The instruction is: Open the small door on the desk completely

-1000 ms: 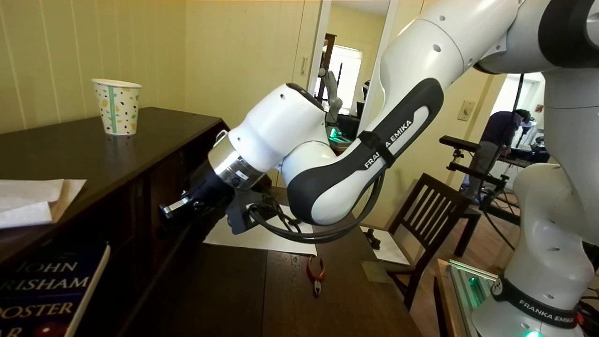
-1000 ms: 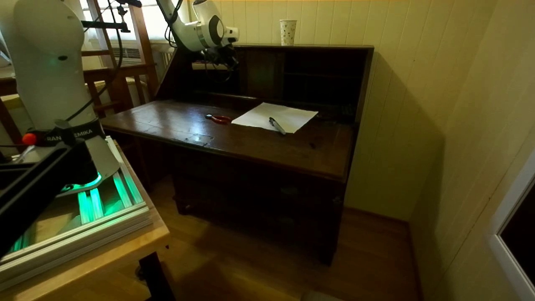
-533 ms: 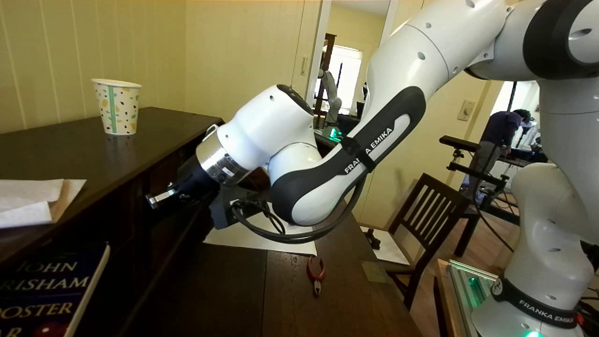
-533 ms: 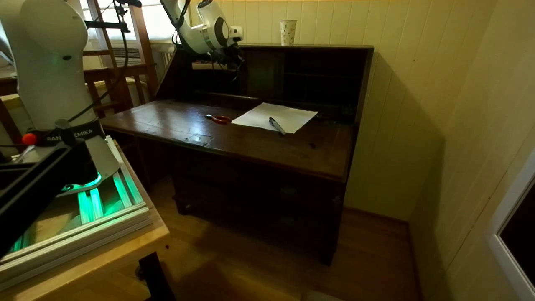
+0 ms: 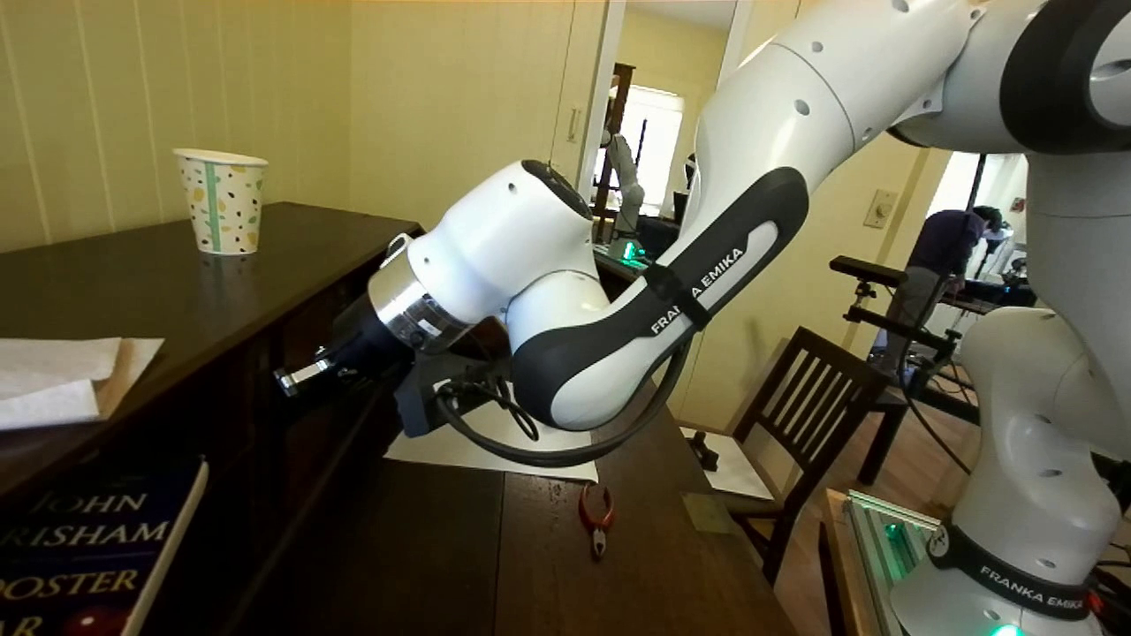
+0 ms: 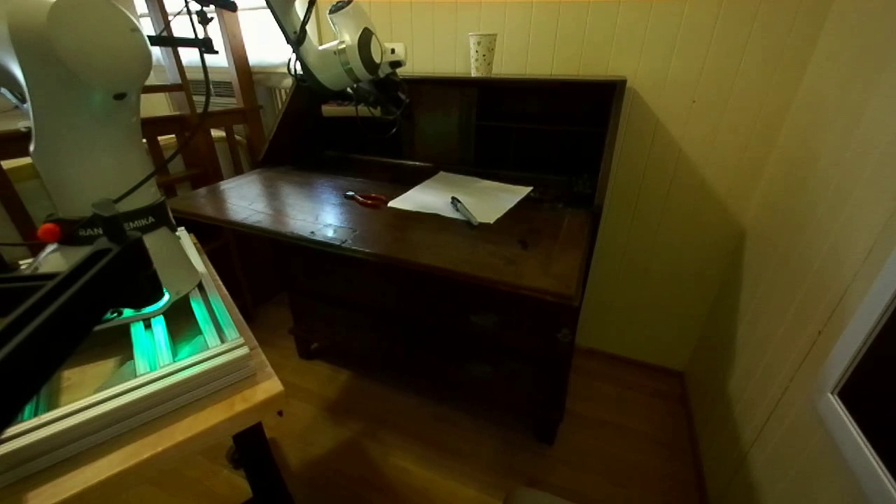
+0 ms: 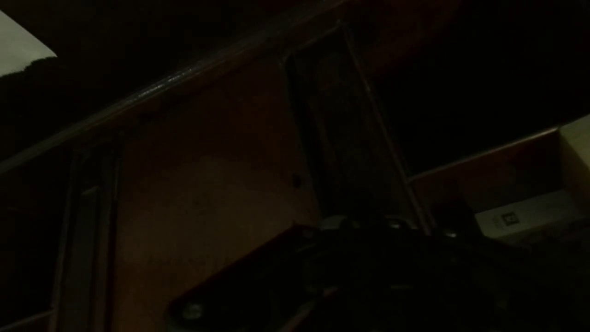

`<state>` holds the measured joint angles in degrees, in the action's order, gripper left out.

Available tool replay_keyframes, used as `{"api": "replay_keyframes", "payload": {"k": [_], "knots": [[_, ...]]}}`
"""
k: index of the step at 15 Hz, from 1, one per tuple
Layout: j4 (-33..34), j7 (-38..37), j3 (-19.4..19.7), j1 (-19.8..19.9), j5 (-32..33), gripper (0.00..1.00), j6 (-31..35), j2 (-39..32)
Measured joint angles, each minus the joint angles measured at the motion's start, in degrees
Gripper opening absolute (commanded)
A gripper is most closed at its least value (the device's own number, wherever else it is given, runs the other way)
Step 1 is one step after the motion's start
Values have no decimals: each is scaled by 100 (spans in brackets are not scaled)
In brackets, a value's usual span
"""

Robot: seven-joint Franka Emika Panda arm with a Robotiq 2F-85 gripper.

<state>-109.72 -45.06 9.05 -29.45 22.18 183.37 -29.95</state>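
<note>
Hand [image 5: 305, 380] near small door [image 7: 207, 198], wide or narrow unclear; book [image 5: 88, 548] inside desk [image 5: 415, 548]; cup [image 5: 221, 203] atop, contents hidden.

Pale yellow grooved walls [image 6: 672, 140] meet in a corner above a brown wooden floor [image 6: 630, 399] — dimly lit. In an exterior view a window [image 6: 266, 45] glares white. A dark slatted wooden chair [image 5: 844, 360] stands before more yellow wall — with a cream switch plate [image 5: 881, 208] showing higher up.

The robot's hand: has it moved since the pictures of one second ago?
Yes. In an exterior view, the hand is now farther left and slightly higher in the picture, closer there to the unmoved spotted cup.
</note>
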Motion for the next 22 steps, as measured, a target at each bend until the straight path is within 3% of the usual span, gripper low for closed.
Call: {"api": "replay_keyframes", "payload": {"k": [17,22], "knots": [[-226,-1445,2026,-1883,-38,0,66,-45],[-831,-1999,2999,-2886,-35,0,-405,320]]}}
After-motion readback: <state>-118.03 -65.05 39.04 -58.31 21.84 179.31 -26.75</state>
